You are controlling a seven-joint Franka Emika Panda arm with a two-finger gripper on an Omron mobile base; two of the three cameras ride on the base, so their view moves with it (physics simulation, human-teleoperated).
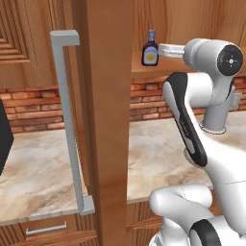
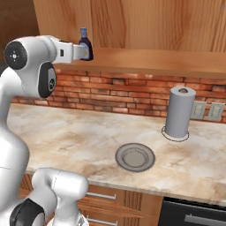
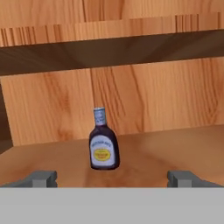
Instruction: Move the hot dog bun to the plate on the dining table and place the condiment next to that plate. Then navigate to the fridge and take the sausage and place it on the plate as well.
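Approach to the condiment (image 3: 103,144). The bottle stood upright on the wooden shelf (image 3: 175,148) inside the open cabinet, above the brick backsplash (image 2: 132,95), and we took it as our landmark. The gripper (image 3: 111,178) faced it level, with the jaws spread wide and empty, one finger tip to each side of the bottle and both short of it. We judged the step in hand to be the reach: to do it well, we would advance straight along the shelf, keeping the bottle centred between the jaws, and close on the broad labelled body rather than the narrow neck, since a tall bottle nudged by one finger could tip. The shelf above the bottle left little headroom, so a level entry seemed best. Below the bottle lay the marble bench (image 2: 88,137); on it, well to the bottle's right, stood a grey paper towel roll (image 2: 179,113) and, nearer us, a grey round plate (image 2: 135,156). To the bottle's left hung the open cabinet door (image 1: 105,120) with its grey handle (image 1: 69,120).
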